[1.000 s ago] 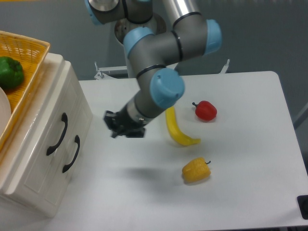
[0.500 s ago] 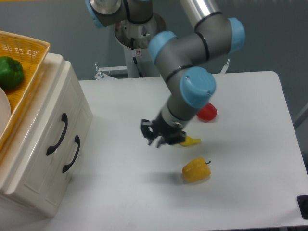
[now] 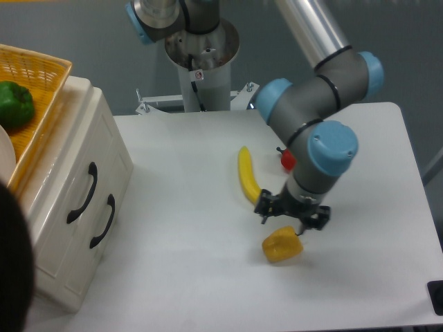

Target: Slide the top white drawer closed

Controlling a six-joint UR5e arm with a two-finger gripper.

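Left of gripper: the top white drawer [image 3: 77,181] sits in the cabinet, well apart from the gripper [image 3: 292,216].
Drawer front: looks flush with the cabinet face, so likely closed.
Gripper: empty, fingers wide open, just above the yellow pepper [image 3: 282,245].

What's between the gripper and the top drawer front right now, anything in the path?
Nothing visible. The gripper hovers over the yellow pepper, beside the banana; only bare table lies between it and the top white drawer, which already looks flush with the cabinet.
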